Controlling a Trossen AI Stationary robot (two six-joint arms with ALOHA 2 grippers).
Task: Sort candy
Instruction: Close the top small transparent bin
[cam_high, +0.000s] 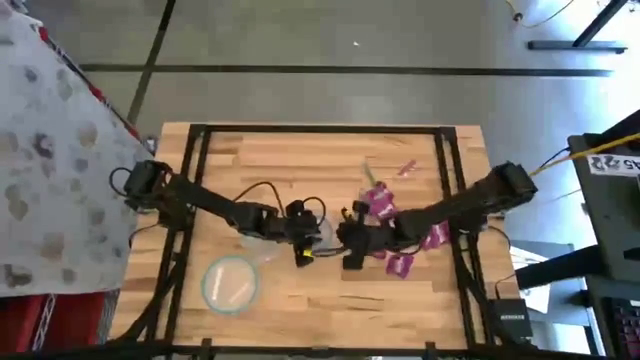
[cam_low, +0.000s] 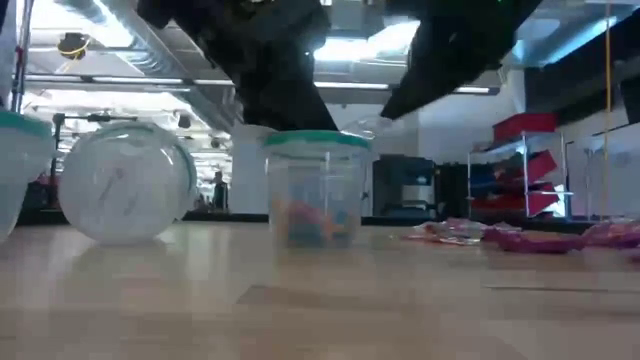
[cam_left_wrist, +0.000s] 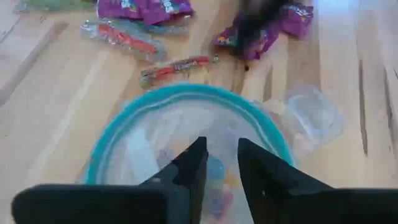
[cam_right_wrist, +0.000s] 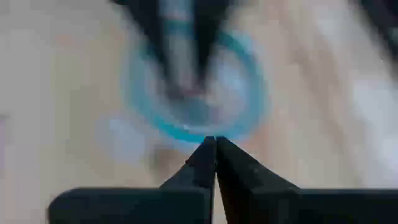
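Hovering over the bowl (cam_left_wrist: 186, 118), the left gripper (cam_left_wrist: 219, 163) is seen slightly apart and empty, the right gripper (cam_right_wrist: 214, 144) pressed together; candy (cam_left_wrist: 177, 67) must be fetched next.

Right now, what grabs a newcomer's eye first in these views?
Both grippers meet mid-table over one clear bowl with a teal rim: the left gripper hangs just above its mouth with a narrow gap between the fingers, and the right gripper sits shut beside it. Next is the heap of magenta candy toward the table's right half. A second bowl sits near the front left, beside another clear container.
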